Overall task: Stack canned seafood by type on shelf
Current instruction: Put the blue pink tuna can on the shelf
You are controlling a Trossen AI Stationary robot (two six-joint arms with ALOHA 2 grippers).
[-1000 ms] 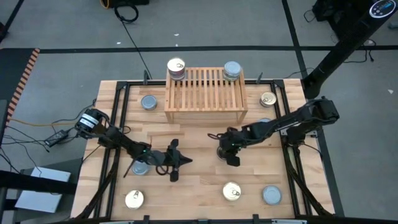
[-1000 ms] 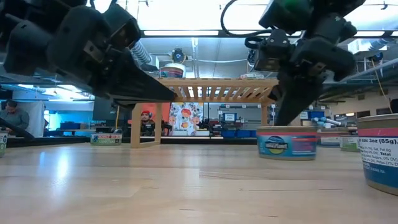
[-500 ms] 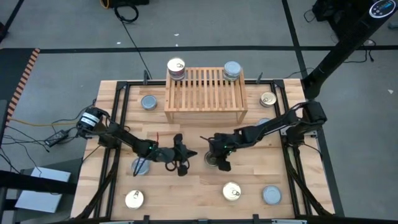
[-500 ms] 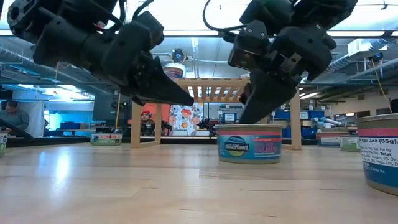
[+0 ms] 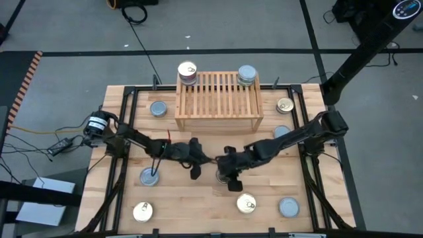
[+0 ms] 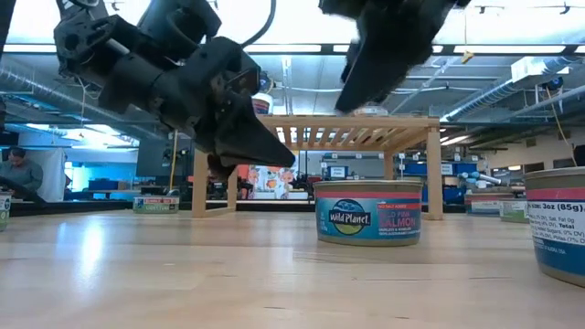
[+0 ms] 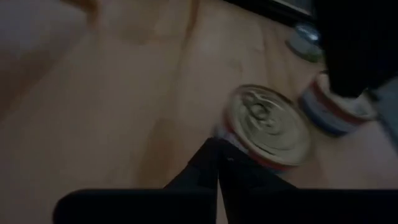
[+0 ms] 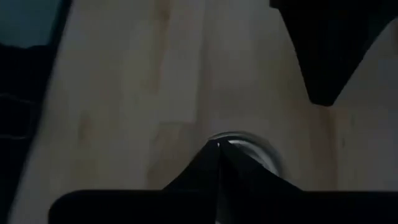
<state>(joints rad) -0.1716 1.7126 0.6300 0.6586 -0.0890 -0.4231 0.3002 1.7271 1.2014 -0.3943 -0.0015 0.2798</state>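
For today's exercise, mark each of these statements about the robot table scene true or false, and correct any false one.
1. A gold-topped tin stands at the shelf's far left corner. True.
2. The left end effector holds a tin. False: its fingers meet with nothing between them.
3. The Wild Planet tin stands upright on the tabletop. True.
4. The shelf's slatted top is full of tins. False: only tins at its two far corners show.
5. The right end effector is wide open. False: shut.

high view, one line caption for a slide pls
Both arms meet mid-table, left gripper and right gripper shut, tins scattered around the wooden shelf.
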